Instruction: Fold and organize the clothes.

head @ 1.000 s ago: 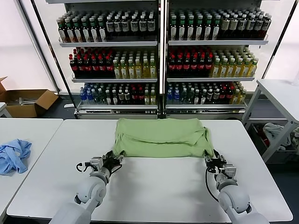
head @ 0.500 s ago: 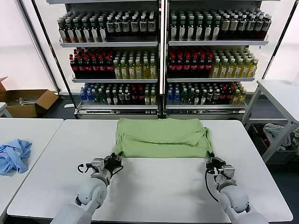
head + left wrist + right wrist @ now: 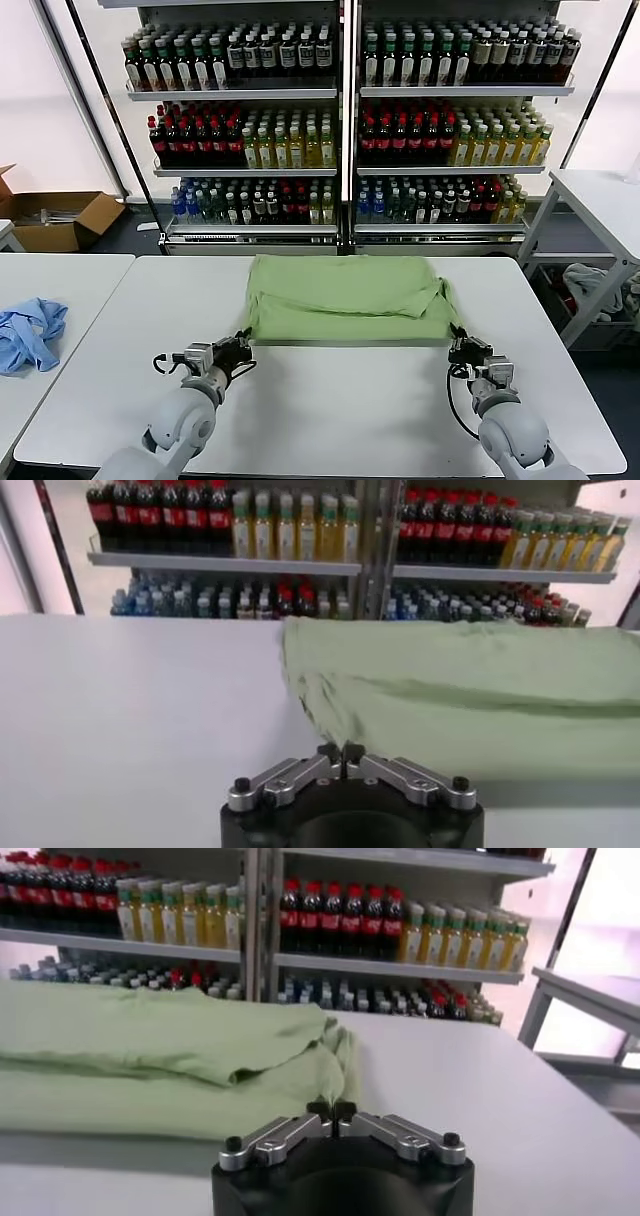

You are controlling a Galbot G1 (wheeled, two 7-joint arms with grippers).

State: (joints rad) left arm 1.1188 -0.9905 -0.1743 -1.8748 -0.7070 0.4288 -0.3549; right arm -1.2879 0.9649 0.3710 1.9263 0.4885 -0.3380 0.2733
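Left gripper (image 3: 240,345) pinched on shirt (image 3: 345,298) near-left corner, right gripper (image 3: 463,348) pinched on near-right corner; we hold both so hem lifts evenly. Only shirt's far part lies on the table, centred at worktop (image 3: 340,410) far edge.

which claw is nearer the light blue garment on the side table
Left. The left claw is at the near left corner of the light green fabric shirt, on the side of the crumpled light blue garment; the right claw is at the shirt's opposite corner.
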